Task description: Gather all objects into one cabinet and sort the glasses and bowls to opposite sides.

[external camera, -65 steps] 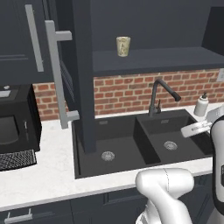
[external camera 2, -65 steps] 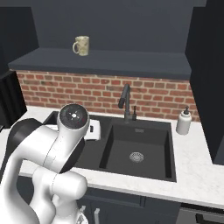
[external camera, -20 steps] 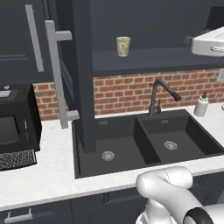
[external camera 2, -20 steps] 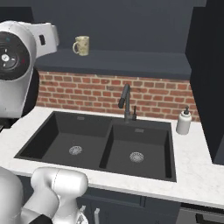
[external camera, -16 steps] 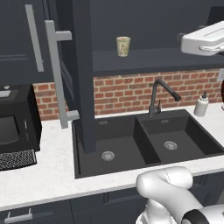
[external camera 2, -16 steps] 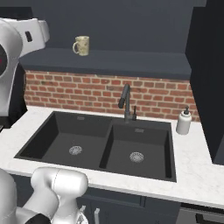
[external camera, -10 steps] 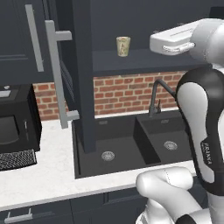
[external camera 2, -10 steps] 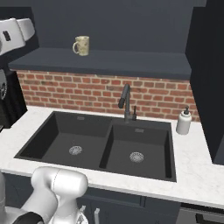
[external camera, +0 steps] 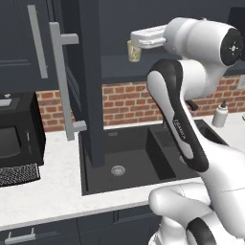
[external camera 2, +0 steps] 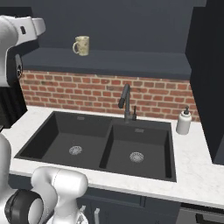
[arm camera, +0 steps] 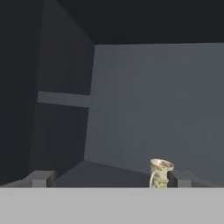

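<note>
While arm is swinging in from right toward open cabinet [external camera: 91,72], end effector [external camera: 135,37] is now arriving level with bottom shelf [external camera 2: 131,61], jaws standing fully apart, holding nothing. Cream mottled cup [external camera: 134,50] is sitting upright on that shelf, just beside end effector in left base view, low and right of centre in hand view. A second back, hand was far off at right edge. Meaning: reach phase is closing; likely next step is lining fingers around cup for grasp. Sink [external camera 2: 100,144] is lying below, faucet [external camera 2: 126,103] behind it
</note>
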{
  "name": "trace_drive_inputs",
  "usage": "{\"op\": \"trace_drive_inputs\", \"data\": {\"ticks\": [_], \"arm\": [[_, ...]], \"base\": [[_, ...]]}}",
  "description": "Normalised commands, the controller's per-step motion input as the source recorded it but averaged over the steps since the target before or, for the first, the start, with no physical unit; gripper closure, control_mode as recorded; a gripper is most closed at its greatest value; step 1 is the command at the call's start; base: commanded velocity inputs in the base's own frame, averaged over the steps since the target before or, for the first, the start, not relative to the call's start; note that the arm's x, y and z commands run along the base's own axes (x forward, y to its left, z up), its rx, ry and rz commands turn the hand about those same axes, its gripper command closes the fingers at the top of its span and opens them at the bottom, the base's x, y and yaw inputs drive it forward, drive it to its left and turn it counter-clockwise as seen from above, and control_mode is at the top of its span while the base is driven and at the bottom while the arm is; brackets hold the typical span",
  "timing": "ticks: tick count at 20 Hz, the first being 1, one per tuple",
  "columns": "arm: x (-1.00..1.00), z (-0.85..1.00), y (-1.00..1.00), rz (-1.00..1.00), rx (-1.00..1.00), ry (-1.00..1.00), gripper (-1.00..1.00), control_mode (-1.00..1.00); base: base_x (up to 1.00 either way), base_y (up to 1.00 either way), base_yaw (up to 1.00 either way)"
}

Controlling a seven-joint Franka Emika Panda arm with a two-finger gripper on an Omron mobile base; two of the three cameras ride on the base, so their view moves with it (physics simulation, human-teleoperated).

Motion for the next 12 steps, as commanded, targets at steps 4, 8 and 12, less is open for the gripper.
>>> {"op": "trace_drive_inputs", "data": {"ticks": [4,8,12], "arm": [[0.70,-0.03,0.00,0.00,0.00,0.03,-1.00,-1.00],[0.23,-0.05,-0.02,-0.25,0.00,0.05,-1.00,-1.00],[0.06,-0.01,0.00,-0.42,0.00,0.04,-1.00,-1.00]], "base": [[0.00,0.00,0.00],[0.00,0.00,0.00],[0.00,0.00,0.00]]}}
